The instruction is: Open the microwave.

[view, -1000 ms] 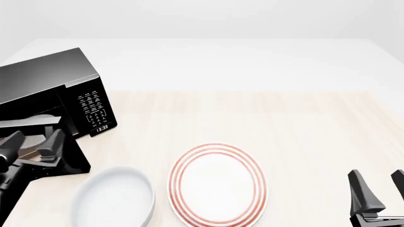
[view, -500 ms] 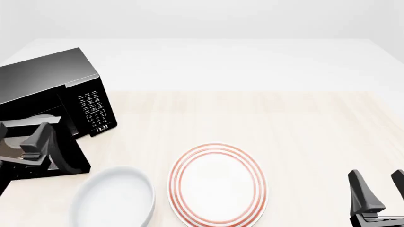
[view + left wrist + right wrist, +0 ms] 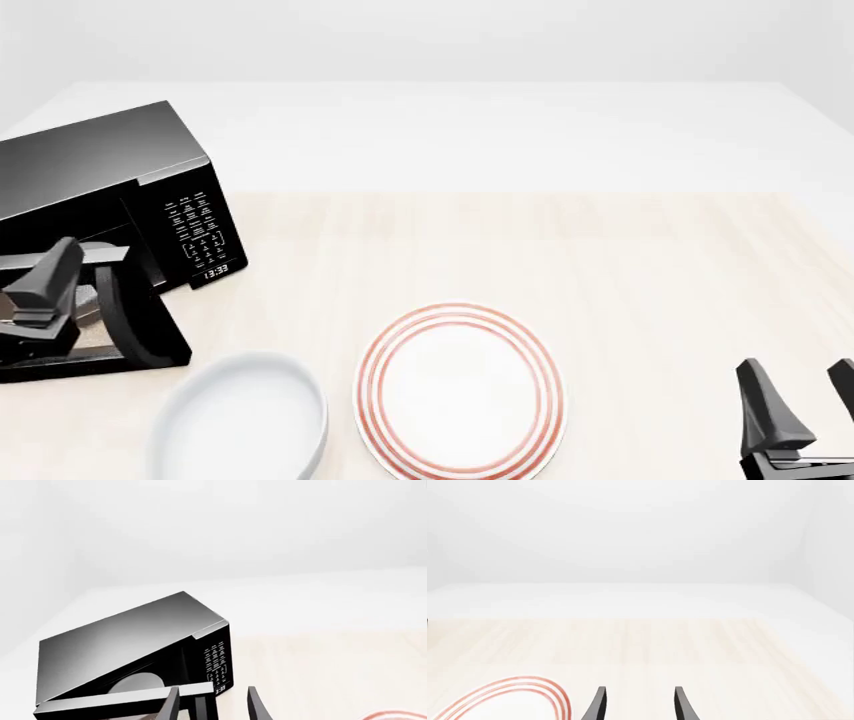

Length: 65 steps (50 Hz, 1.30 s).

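**Left arm working at the microwave door; right arm standing idle**

The microwave (image 3: 114, 190) is sitting at the table's far-left, its door (image 3: 127, 325) already swinging out toward the arms, the cavity and white turntable (image 3: 133, 685) showing. The left gripper (image 3: 47, 290) is sitting right at that door's free edge, fingers spread, 1 finger (image 3: 170, 707) overlapping the door's top edge; whether it is gripping anything cannot be told. The door's long edge is running roughly across the gripper's reach. The right gripper (image 3: 801, 420) is waiting well apart at the near-right, fingers apart and holding nothing. Judgement: the left arm, far nearer, is the 1 placed to widen the opening.
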Tool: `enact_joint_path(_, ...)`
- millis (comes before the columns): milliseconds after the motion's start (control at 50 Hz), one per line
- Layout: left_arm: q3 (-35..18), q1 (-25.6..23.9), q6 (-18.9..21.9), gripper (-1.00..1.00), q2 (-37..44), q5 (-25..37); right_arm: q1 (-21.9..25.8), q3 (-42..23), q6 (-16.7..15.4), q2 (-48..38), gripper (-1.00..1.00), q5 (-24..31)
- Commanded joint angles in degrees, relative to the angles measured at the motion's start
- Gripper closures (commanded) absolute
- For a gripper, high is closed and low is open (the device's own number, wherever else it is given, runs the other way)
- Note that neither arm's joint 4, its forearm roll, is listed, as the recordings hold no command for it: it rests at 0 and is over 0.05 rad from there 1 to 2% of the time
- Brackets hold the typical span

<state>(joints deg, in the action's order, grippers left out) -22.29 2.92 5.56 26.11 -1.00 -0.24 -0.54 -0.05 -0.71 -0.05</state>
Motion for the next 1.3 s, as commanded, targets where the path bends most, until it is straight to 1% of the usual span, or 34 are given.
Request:
enact_joint_path(20,-3.0,0.1,1.7,-1.00,0.2,1.4,0.0,0.0,0.0,0.0,-1.00,0.0)
enact_joint_path(160,-5.8,0.2,3.6,-1.00,-0.8,4.0,0.0,0.0,0.0,0.1,-1.00,0.1)
enact_joint_path(300,-7.4,0.0,4.1,-1.00,-1.2,5.6,-0.1,-0.1,0.0,0.1,-1.00,0.2)
enact_joint_path(400,-8.8,-0.7,5.2,-1.00,-0.6,6.5,0.0,-0.1,0.0,0.0,-1.00,0.1)
enact_joint_path(580,-10.7,0.4,4.7,-1.00,2.4,6.6,0.0,0.0,0.0,0.0,-1.00,0.0)
enact_joint_path(620,-11.3,0.4,5.1,-1.00,3.1,6.6,0.0,0.0,0.0,0.0,-1.00,0.0)
enact_joint_path(660,-12.3,0.4,4.0,-1.00,4.4,6.8,0.0,0.0,0.0,0.0,-1.00,0.0)
enact_joint_path(700,-12.7,0.7,4.7,-1.00,5.0,6.5,0.0,0.0,0.0,0.0,-1.00,0.1)
enact_joint_path(740,-13.7,0.4,3.8,-1.00,5.8,6.5,-0.1,-0.1,0.0,0.1,-1.00,0.1)
enact_joint_path(800,-14.6,0.4,4.0,-1.00,6.8,7.0,-0.1,-0.1,0.0,0.1,-1.00,0.2)
enact_joint_path(820,-15.0,0.3,5.0,-1.00,7.4,6.9,-0.1,0.0,0.0,0.1,-1.00,0.2)
enact_joint_path(900,-17.0,0.1,5.7,-1.00,9.5,7.7,-0.1,0.0,0.0,0.1,-1.00,0.2)
enact_joint_path(1000,-18.4,-0.2,5.4,-1.00,10.8,8.4,-0.1,0.0,0.0,0.1,-1.00,0.2)
enact_joint_path(1020,-19.7,-0.6,3.6,-1.00,11.4,9.2,-0.1,0.0,0.0,0.1,-1.00,0.2)
enact_joint_path(1080,-20.6,-0.7,3.5,-1.00,12.2,9.8,-0.1,0.0,0.0,0.1,-1.00,0.2)
enact_joint_path(1120,-21.9,-0.5,4.9,-1.00,13.0,10.7,-0.1,0.0,0.0,0.1,-1.00,0.2)
enact_joint_path(1160,-24.2,-0.7,4.0,-1.00,14.0,12.3,0.0,0.0,0.0,0.1,-1.00,0.2)
enact_joint_path(1200,-25.6,-1.4,4.8,-1.00,14.7,13.0,0.0,0.0,0.0,0.1,-1.00,0.2)
enact_joint_path(1220,-27.5,-3.1,4.1,-1.00,16.5,14.3,-0.1,0.0,0.0,0.1,-1.00,0.2)
enact_joint_path(1240,-27.6,-3.1,4.1,-1.00,16.5,14.3,-0.1,0.0,0.0,0.1,-1.00,0.2)
enact_joint_path(1260,-28.8,-3.3,2.7,-1.00,17.3,14.9,0.0,0.0,0.0,0.1,-1.00,0.2)
enact_joint_path(1280,-29.4,-3.2,2.7,-1.00,17.9,15.3,0.0,0.0,0.0,0.1,-1.00,0.2)
enact_joint_path(1300,-29.5,-3.1,4.1,-1.00,18.0,15.4,0.0,0.0,0.0,0.1,-1.00,0.2)
